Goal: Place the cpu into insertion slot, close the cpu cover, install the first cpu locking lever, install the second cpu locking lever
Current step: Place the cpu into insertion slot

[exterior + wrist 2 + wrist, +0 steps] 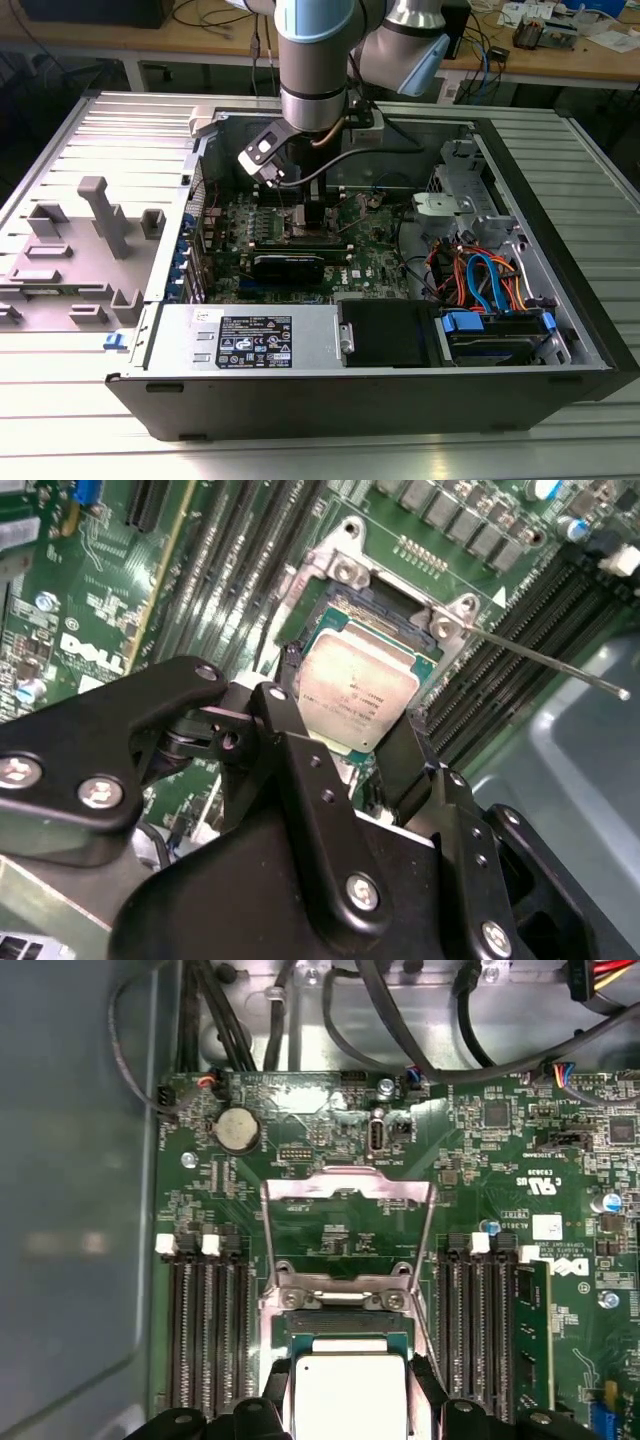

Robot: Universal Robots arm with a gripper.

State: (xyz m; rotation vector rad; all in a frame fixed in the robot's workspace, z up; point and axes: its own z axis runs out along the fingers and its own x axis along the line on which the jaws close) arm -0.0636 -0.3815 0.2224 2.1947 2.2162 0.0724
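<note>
The cpu, a square chip with a dull silver top, lies level over the insertion slot, whose silver rim shows around it. My gripper is shut on the cpu, one black finger against each of two opposite edges. The cpu cover, a thin silver frame with a square window, is swung open away from the socket. A thin metal locking lever sticks out unlatched beside the socket. In the exterior view the gripper reaches down onto the motherboard inside the open case.
Black memory slots flank the socket, with one memory card seated. A coin battery and black cables lie beyond the cover. The power supply, drive bay cables and a grey fixture surround the board.
</note>
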